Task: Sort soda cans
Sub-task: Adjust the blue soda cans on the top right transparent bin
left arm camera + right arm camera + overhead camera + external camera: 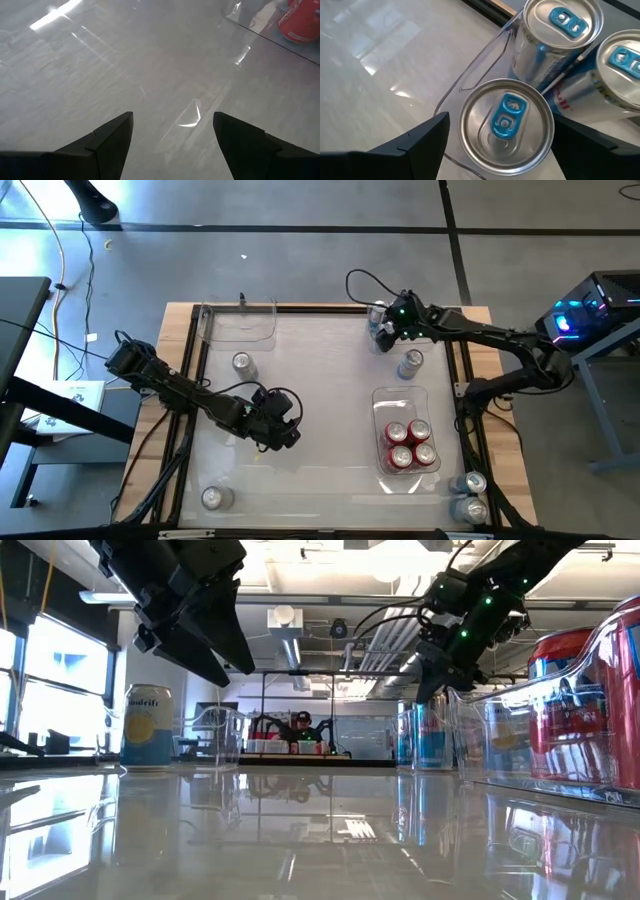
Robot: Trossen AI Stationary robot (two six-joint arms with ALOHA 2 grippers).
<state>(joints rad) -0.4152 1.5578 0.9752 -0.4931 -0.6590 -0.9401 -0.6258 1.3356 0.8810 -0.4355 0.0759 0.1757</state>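
My right gripper (pixel 384 331) (pixel 501 123) hangs open at the table's far right, over a clear bin (pixel 470 75) that holds blue cans. Its fingers stand on either side of an upright silver-topped can with a blue tab (pixel 505 125); a thin gap shows at one finger, so I see no touch. Two more blue-tab cans (pixel 560 30) (pixel 625 65) stand beside it. My left gripper (pixel 283 433) (pixel 172 130) is open above bare table, left of centre. A second clear bin (pixel 380 405) holds several red cans (pixel 408 445).
An empty clear bin (pixel 238 320) sits at the far left. Loose cans stand at the far left (pixel 243 363) (pixel 146 725), right of centre (pixel 410 363), the near left corner (pixel 215 497) and the near right corner (pixel 470 482) (pixel 470 508). The table's middle (pixel 320 380) is bare.
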